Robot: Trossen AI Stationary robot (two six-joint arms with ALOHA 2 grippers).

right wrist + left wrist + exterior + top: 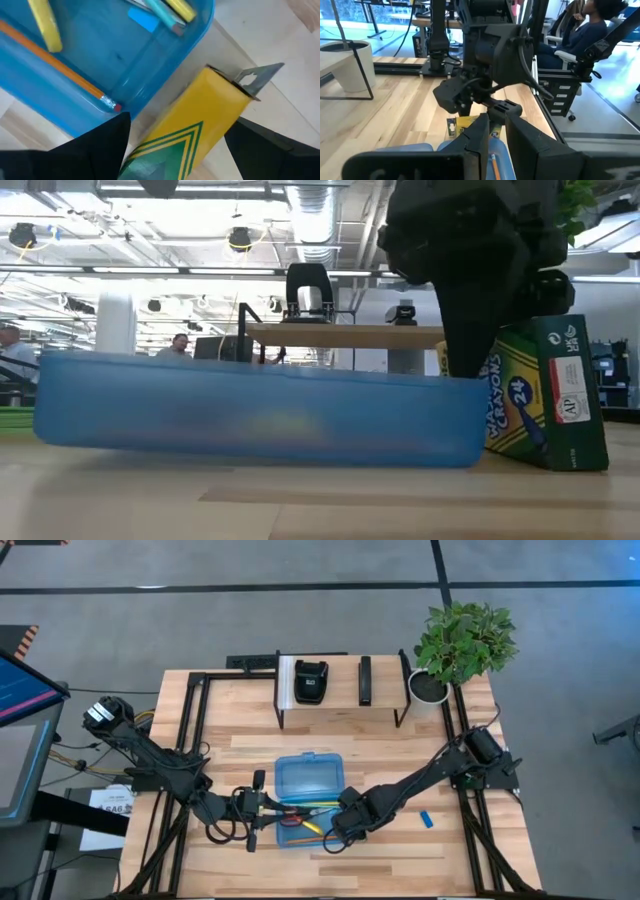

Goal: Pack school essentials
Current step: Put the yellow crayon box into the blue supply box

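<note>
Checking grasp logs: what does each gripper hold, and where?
Right gripper straddles the crayon box across its sides; it is open, not gripping it. Left gripper: unclear.
</note>
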